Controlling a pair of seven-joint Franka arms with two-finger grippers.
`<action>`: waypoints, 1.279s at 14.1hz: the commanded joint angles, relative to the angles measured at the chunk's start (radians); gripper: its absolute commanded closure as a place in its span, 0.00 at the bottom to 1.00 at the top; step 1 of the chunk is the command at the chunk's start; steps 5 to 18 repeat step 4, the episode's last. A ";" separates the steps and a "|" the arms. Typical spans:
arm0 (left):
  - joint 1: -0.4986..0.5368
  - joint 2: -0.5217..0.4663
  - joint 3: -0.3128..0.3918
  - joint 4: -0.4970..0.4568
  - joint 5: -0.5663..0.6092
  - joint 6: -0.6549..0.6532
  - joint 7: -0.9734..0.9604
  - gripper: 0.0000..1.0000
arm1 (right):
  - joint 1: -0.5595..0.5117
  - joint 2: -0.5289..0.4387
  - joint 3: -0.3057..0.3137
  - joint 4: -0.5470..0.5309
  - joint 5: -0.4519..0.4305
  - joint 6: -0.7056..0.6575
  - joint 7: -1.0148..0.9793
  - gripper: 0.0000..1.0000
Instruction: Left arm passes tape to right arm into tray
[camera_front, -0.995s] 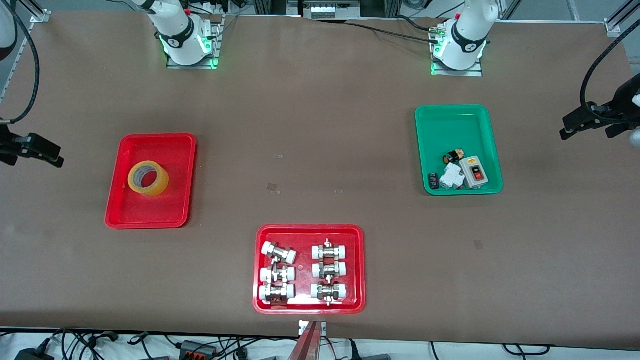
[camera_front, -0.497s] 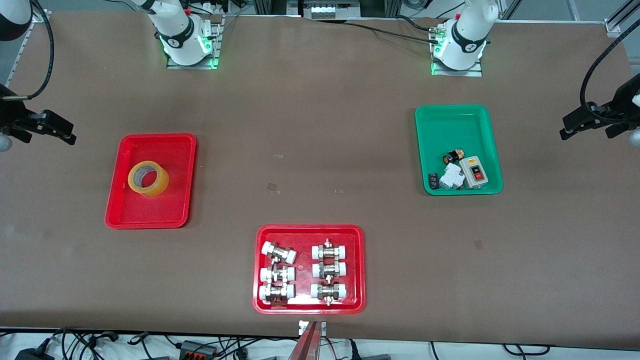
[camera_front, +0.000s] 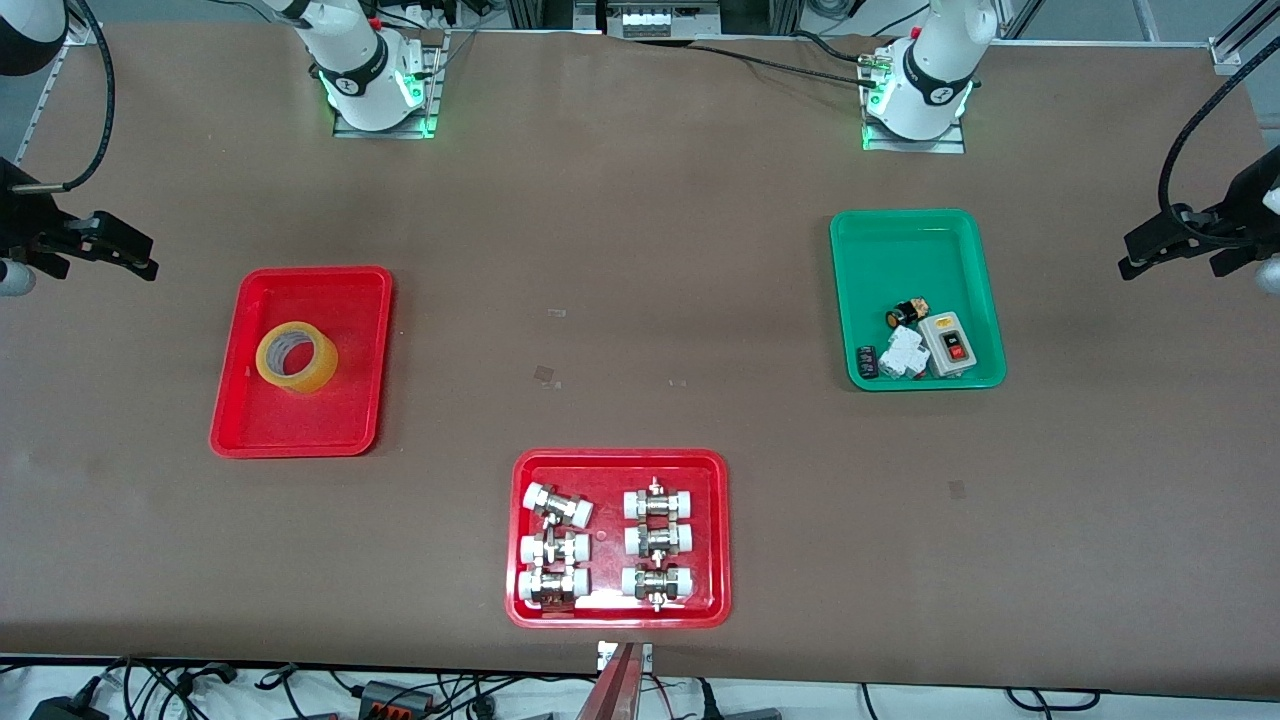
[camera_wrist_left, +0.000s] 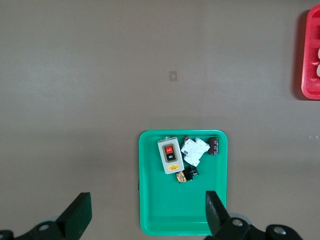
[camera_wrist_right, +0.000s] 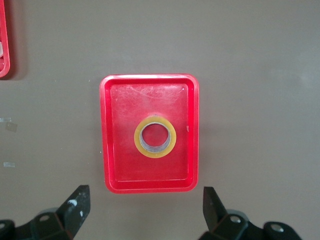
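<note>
The yellow tape roll (camera_front: 296, 357) lies flat inside the plain red tray (camera_front: 355, 300) toward the right arm's end of the table; it also shows in the right wrist view (camera_wrist_right: 155, 136) in that tray (camera_wrist_right: 112, 100). My right gripper (camera_front: 105, 245) is open and empty, up in the air over the table edge at the right arm's end; in its wrist view (camera_wrist_right: 146, 207) the jaws stand wide apart. My left gripper (camera_front: 1170, 240) is open and empty, up over the table edge at the left arm's end; its wrist view (camera_wrist_left: 147, 215) shows wide jaws.
A green tray (camera_front: 900, 240) with a switch box (camera_front: 950, 343) and small parts sits toward the left arm's end; it also shows in the left wrist view (camera_wrist_left: 165, 210). A wider red tray (camera_front: 620, 462) of metal fittings sits near the front camera.
My right gripper has drawn away from the red tray toward the robots' side. The tape and the left arm have not moved.
</note>
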 joint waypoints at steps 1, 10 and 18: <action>0.005 -0.001 -0.005 0.004 -0.002 -0.012 0.007 0.00 | 0.009 -0.024 -0.003 -0.019 0.013 -0.010 0.001 0.00; 0.005 -0.003 -0.005 0.004 -0.002 -0.012 0.007 0.00 | 0.006 -0.026 -0.009 -0.019 0.044 -0.010 -0.014 0.00; 0.005 -0.003 -0.005 0.004 -0.002 -0.012 0.007 0.00 | 0.006 -0.026 -0.009 -0.019 0.044 -0.010 -0.014 0.00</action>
